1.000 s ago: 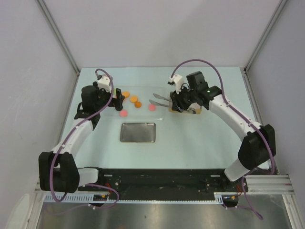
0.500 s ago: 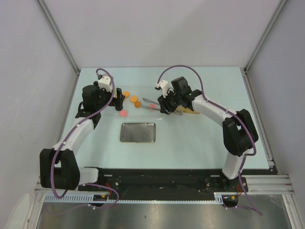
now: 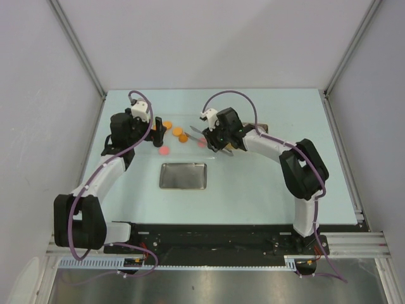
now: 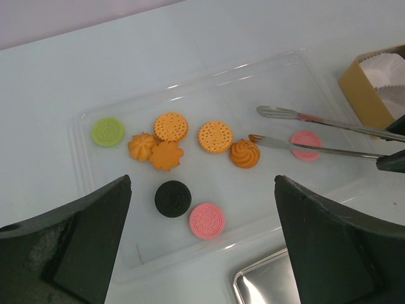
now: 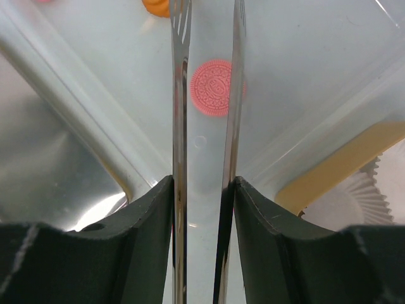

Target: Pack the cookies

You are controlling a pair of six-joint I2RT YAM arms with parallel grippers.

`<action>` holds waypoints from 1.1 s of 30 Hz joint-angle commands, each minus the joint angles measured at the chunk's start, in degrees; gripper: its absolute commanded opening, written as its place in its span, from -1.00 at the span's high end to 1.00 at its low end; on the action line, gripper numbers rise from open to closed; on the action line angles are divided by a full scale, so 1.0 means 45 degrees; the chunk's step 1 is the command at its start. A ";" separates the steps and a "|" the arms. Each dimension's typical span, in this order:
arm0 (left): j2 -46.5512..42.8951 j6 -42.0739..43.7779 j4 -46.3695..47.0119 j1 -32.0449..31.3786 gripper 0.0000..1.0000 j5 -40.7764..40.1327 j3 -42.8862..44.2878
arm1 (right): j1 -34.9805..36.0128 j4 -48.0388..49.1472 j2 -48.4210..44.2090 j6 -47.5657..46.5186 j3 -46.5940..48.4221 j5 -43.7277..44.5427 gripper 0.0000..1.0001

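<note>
Several cookies lie in a clear plastic tray (image 4: 85,126): a green one (image 4: 108,132), orange ones (image 4: 215,137), a black one (image 4: 173,198) and two pink ones (image 4: 207,220) (image 4: 306,145). My left gripper (image 4: 202,183) hangs open above the black and near pink cookies, holding nothing. My right gripper (image 5: 204,183) holds metal tongs (image 5: 180,95), whose two arms stand apart. The tongs (image 4: 316,133) reach over the tray from the right. In the right wrist view a pink cookie (image 5: 214,87) shows between the tong arms, below them.
A shallow metal tray (image 3: 183,175) lies in front of the clear tray, nearer the arm bases. A tan cardboard box (image 4: 364,88) with white paper cups (image 5: 354,196) stands to the right of the clear tray.
My right arm has swung left, carrying the tongs farther over the clear tray. The left arm has stayed put.
</note>
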 commanded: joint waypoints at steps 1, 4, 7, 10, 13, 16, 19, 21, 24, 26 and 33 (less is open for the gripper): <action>0.0046 -0.0031 0.0529 0.0042 -0.99 0.0325 0.0191 | 0.0181 0.0893 0.0580 0.0961 0.0959 0.1447 0.08; 0.0124 -0.0031 0.0530 0.0041 -0.99 0.0364 0.0190 | 0.0181 0.0737 0.0971 0.1331 0.1388 0.1702 0.07; 0.0202 0.0008 0.0510 0.0061 -0.99 0.0422 0.0190 | 0.0181 0.0387 0.1361 0.1702 0.1779 0.1800 0.02; 0.0241 -0.0050 0.0510 0.0041 -0.99 0.0501 0.0132 | 0.0181 -0.0199 0.1714 0.2035 0.2502 0.1800 -0.02; 0.0280 -0.0070 0.0491 0.0061 -1.00 0.0599 0.0054 | 0.0239 -0.0649 0.2066 0.2270 0.3049 0.1761 -0.06; 0.0281 -0.0031 0.0471 0.0041 -1.00 0.0579 -0.0063 | 0.0337 -0.0961 0.2339 0.2270 0.3557 0.1839 -0.09; 0.0319 0.0008 0.0471 0.0061 -0.99 0.0579 -0.0141 | 0.0435 -0.1372 0.2652 0.2602 0.3987 0.1937 -0.11; 0.0300 0.0047 0.0471 0.0061 -0.99 0.0618 -0.0180 | 0.0454 -0.1605 0.2769 0.2738 0.4066 0.1898 -0.10; 0.0241 0.0066 0.0471 0.0041 -0.99 0.0618 -0.0278 | 0.0513 -0.1860 0.2945 0.2934 0.4105 0.1898 -0.09; 0.0222 0.0067 0.0471 0.0042 -0.99 0.0657 -0.0317 | 0.0571 -0.1861 0.2965 0.3013 0.3930 0.1956 -0.09; 0.0241 0.0106 0.0335 -0.0017 -0.99 0.0716 -0.0415 | 0.0845 -0.1880 0.3004 0.2876 0.3617 0.2152 -0.13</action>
